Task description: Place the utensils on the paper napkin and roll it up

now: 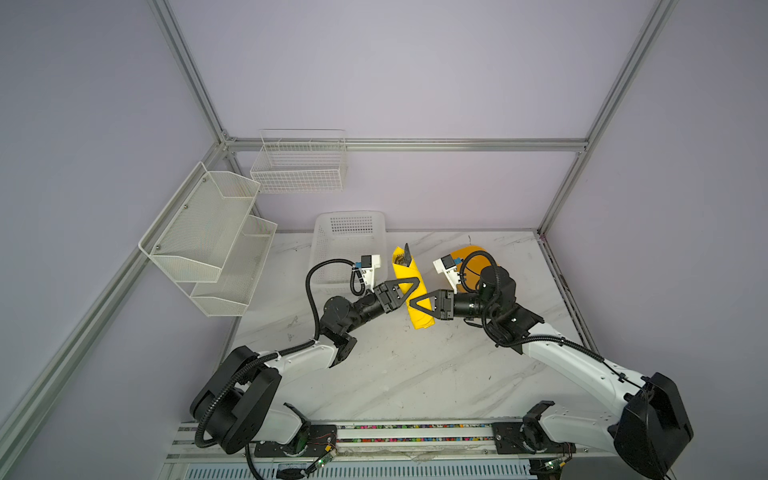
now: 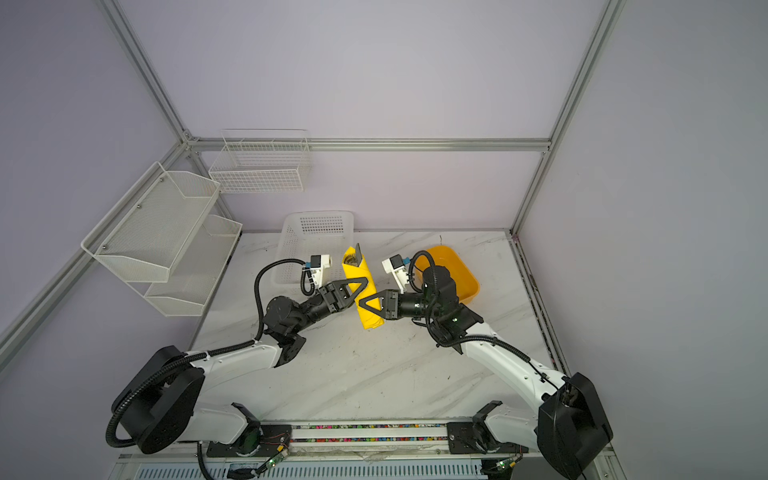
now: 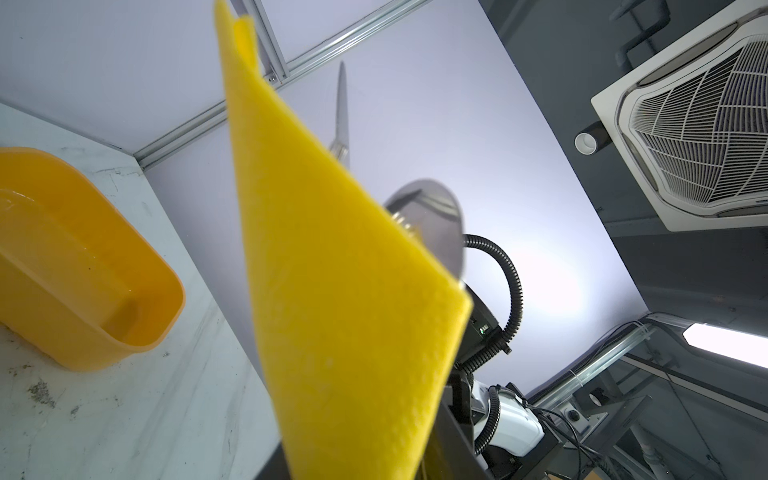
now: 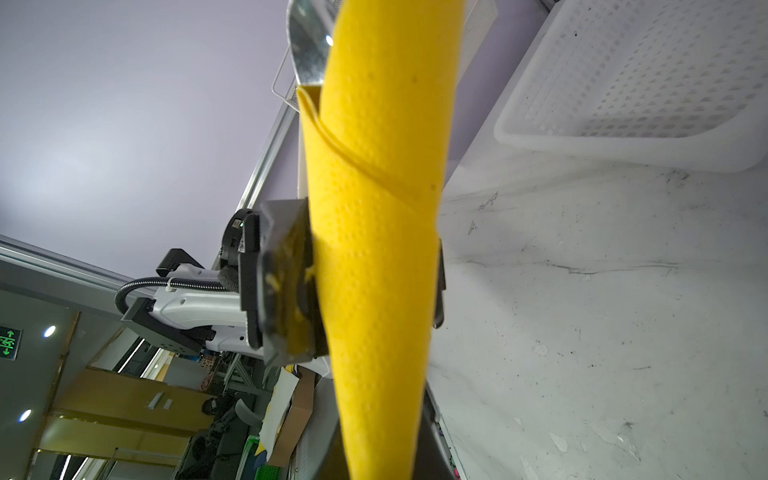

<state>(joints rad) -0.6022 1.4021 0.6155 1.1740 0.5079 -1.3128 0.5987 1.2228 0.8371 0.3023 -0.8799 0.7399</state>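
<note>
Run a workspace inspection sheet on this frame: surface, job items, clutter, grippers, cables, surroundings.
Surface: marble table, scuffed and speckled with dirt; nothing spilled seen.
Job's things: paper napkin rolled into a tube, apparently held off the table; utensils inside, with spoon bowl and knife tip poking out the far end; fork not clearly seen.
Clutter: orange tub at back right, white basket at back centre.
Grippers: left gripper and right gripper both pinch the roll mid-length, from opposite sides.
Cables: black hoses loop at each wrist, clear of the roll.
Surroundings: aluminium frame, lilac walls, wire racks on the left wall.
</note>
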